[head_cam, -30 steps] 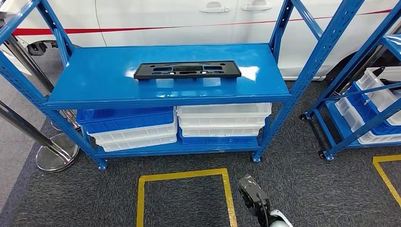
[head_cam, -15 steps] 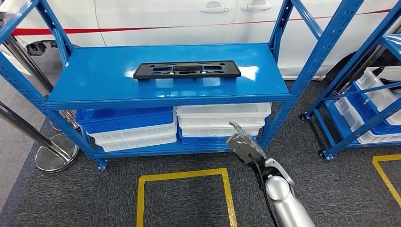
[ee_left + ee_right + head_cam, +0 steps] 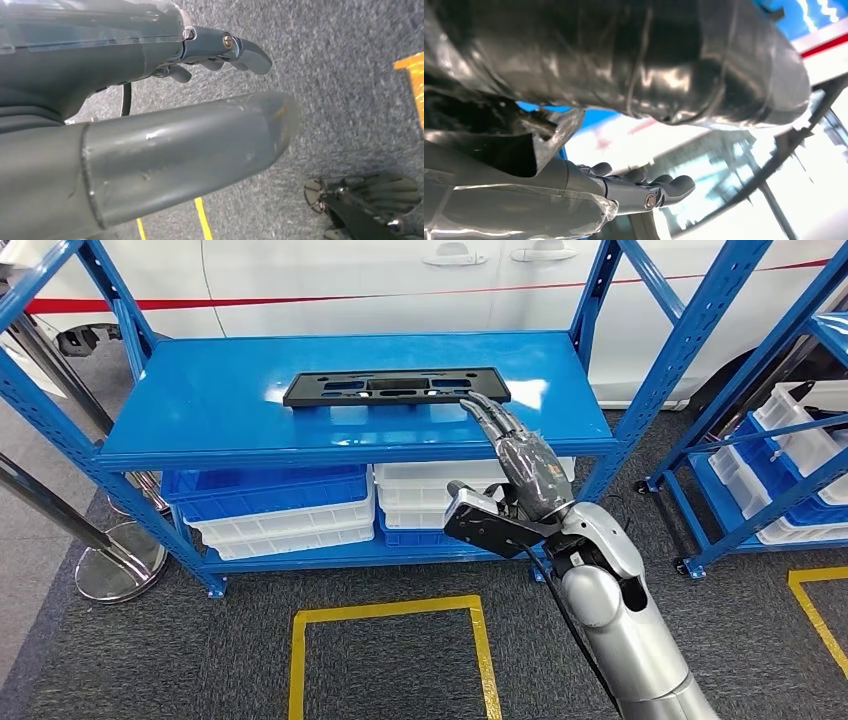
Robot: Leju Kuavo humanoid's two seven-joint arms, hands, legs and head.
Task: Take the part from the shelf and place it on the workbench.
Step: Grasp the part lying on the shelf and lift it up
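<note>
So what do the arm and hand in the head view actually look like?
The right arm is smooth silver metal with rounded segments and a thin black cable along it. A black box sits at the wrist. The right hand is dark grey under clear plastic film.

- White car body (image 3: 330, 280) with a thin red stripe, well beyond the hand, behind the rack.
- Stacked plastic bins below and beside the hand: blue over white (image 3: 270, 505) to its left, white over blue (image 3: 420, 502) just behind it.
- Second blue rack (image 3: 745, 455) to the right of the hand, holding white and blue bins (image 3: 800, 415).
- Yellow tape square (image 3: 390, 650) on dark grey carpet (image 3: 150, 660), below-left of the hand.
- Shiny metal post with round base (image 3: 115, 570), far left of the hand.
</note>
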